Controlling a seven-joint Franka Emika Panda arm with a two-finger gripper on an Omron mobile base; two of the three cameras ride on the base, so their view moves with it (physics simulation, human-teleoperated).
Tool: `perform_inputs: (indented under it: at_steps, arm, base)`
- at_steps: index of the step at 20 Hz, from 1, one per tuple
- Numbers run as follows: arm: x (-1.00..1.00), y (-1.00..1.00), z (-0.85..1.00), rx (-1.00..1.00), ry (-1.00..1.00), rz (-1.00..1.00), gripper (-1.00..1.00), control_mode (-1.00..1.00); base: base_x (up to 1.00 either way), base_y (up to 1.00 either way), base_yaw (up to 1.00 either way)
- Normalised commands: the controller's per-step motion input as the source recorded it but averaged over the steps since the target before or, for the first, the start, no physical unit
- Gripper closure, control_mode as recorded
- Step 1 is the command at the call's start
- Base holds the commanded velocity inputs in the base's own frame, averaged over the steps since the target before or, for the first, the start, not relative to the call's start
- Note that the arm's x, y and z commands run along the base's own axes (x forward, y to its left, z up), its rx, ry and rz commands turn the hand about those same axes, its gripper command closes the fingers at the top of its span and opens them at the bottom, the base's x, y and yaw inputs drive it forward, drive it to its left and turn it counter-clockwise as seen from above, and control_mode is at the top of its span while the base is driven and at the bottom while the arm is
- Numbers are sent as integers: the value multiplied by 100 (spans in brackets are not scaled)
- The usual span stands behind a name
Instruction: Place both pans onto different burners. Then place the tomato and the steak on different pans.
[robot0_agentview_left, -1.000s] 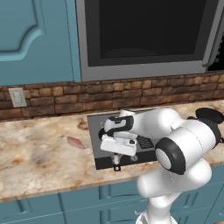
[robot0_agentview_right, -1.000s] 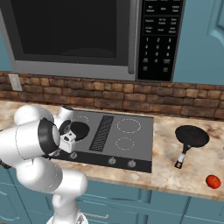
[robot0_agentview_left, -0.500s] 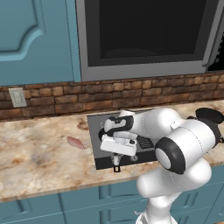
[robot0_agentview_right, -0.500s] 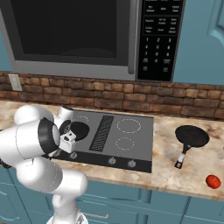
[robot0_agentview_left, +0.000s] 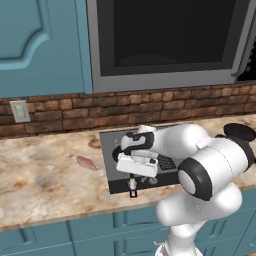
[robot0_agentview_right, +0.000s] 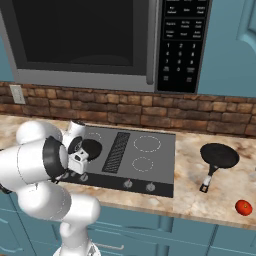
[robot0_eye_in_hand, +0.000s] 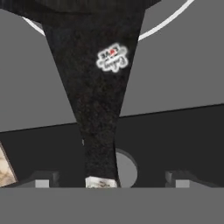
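The arm (robot0_agentview_left: 200, 160) hides most of the near pan (robot0_agentview_right: 91, 148) on the cooktop (robot0_agentview_right: 155, 170).

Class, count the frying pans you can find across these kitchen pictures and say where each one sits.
2. One pan sits on the cooktop's left side, beside the robot's tool. The other pan rests on the counter right of the cooktop, near the tomato.
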Motion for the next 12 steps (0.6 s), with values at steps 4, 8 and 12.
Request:
perform_inputs:
  at_steps: [4,8,12]
  arm:
    - [0,-45,40,0,-1,1,-100,-100]
    - [-3,-76,24,0,0,5,-100,-100]
    - [-7,-82,13,0,-5,5,-100,-100]
  base:
    - [0,0,0]
    - [0,0,0]
    - [0,0,0]
